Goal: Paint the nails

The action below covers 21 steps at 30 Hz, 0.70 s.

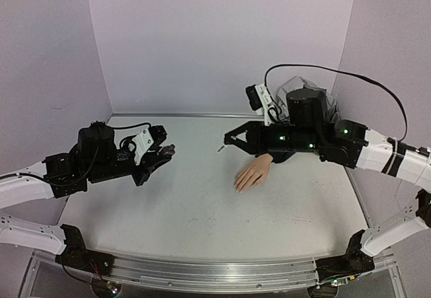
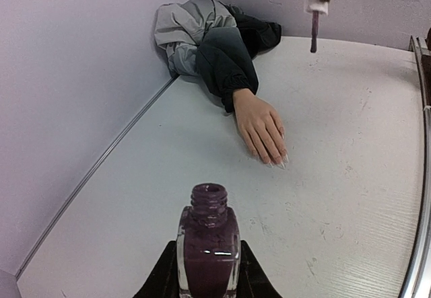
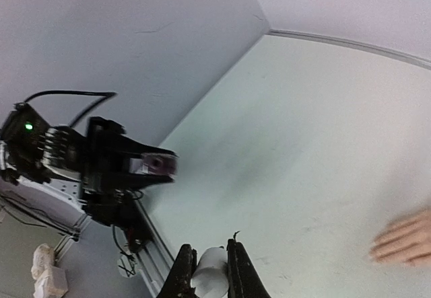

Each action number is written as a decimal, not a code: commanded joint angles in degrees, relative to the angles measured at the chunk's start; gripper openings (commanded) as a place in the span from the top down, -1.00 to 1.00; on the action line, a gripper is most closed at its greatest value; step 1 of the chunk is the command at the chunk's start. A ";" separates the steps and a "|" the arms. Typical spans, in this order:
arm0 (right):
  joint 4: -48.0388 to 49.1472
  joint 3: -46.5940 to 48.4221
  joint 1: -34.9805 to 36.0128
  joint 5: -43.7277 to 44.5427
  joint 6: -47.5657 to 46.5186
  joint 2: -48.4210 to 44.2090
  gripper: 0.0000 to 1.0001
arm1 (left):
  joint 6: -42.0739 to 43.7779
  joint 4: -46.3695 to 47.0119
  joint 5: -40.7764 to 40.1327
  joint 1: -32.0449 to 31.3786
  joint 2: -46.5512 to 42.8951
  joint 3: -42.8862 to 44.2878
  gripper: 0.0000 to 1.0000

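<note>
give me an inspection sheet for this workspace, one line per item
surface: white table, lightly scuffed, dry
job's things: mannequin hand lying palm down, nails pale; open polish bottle, dark purple; brush cap, white
clutter: nothing seen apart from the jacket sleeve bunched in the far corner
grippers: left tool shut on polish bottle; right tool shut on brush cap, above the table
cables: black cable arcing over the right arm
surroundings: plain lilac walls

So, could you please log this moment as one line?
left end effector: shut on open bottle | right end effector: shut on brush cap | hand: flat on table | nails: pale
</note>
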 commanded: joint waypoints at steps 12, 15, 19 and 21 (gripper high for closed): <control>-3.54 -21.62 -10.32 16.00 0.12 -4.28 1.00 | -0.86 2.53 -2.98 0.77 -0.16 3.62 1.00; -1.92 -23.36 -11.57 15.30 -0.56 -2.86 1.00 | -1.02 2.54 -2.87 1.33 0.05 3.79 1.00; 1.23 -24.99 -12.58 14.60 -2.14 -0.22 1.00 | -2.35 2.54 -1.70 2.53 0.57 4.21 1.00; 2.77 -25.79 -13.05 14.64 -2.83 0.85 1.00 | -3.23 2.54 -1.32 3.37 0.88 4.42 1.00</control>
